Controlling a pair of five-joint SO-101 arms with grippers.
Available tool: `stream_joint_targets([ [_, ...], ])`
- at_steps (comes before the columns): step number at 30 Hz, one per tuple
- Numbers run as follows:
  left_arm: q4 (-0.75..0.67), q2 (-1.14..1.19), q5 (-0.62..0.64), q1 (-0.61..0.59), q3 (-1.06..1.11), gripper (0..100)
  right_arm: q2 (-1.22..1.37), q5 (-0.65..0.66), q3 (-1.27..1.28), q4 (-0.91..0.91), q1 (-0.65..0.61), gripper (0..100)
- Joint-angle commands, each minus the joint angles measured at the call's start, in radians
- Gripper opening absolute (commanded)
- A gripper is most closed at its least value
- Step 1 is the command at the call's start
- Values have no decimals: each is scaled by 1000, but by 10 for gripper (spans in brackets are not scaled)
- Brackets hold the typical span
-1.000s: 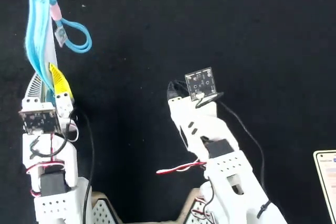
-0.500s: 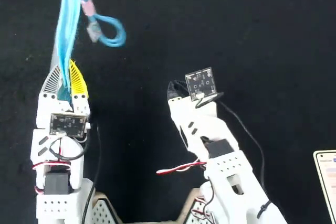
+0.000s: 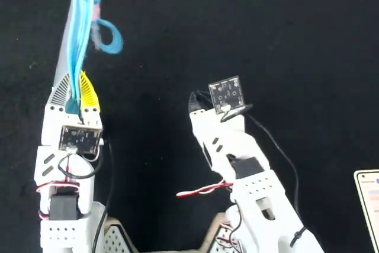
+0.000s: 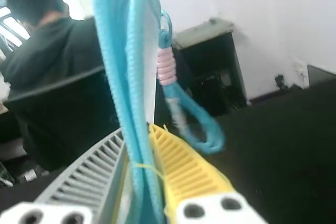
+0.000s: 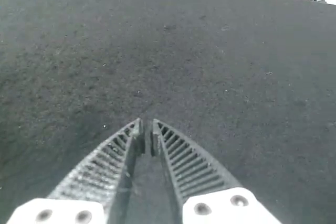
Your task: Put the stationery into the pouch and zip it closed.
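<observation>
A light-blue mesh pouch (image 3: 77,34) stands on edge, lifted off the black table (image 3: 266,39) at the far left. My left gripper (image 3: 76,96) is shut on its lower edge, grey finger on one side, yellow finger (image 4: 184,166) on the other. In the left wrist view the pouch (image 4: 123,61) rises straight up from my left gripper (image 4: 137,129). A blue loop strap (image 3: 109,37) hangs from a pink zipper pull (image 4: 165,66) at its top. My right gripper (image 5: 146,127) is shut with nothing in it, low over bare cloth near the table's middle.
A phone or tablet with a lit screen lies at the right edge near the front. The right arm (image 3: 237,146) stands in the middle front. Black cloth stretches open across the far and right parts of the table.
My left arm has carried the pouch slightly right. The loop strap swung out to the right, then back toward the pouch. The right arm has not moved.
</observation>
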Motion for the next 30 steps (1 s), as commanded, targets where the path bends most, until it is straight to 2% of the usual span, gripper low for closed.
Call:
stream_joint_targets([
  [1, 54, -5, -9, 18, -79, 30, -1, 12, -4, -26, -15, 18],
  [4, 80, 21, 8, 19, -70, 30, -1, 12, -4, -26, -15, 18],
  [7, 127, 84, 123, 19, -71, 30, -1, 12, -4, -26, -15, 18],
  [12, 97, 213, 212, 21, -93, 30, -1, 12, -4, -26, -15, 18],
  [26, 64, 456, 209, 19, -355, 30, -1, 12, -5, -26, -15, 18],
  [30, 31, 526, 207, 25, -367, 30, -1, 12, -7, -26, -15, 18],
])
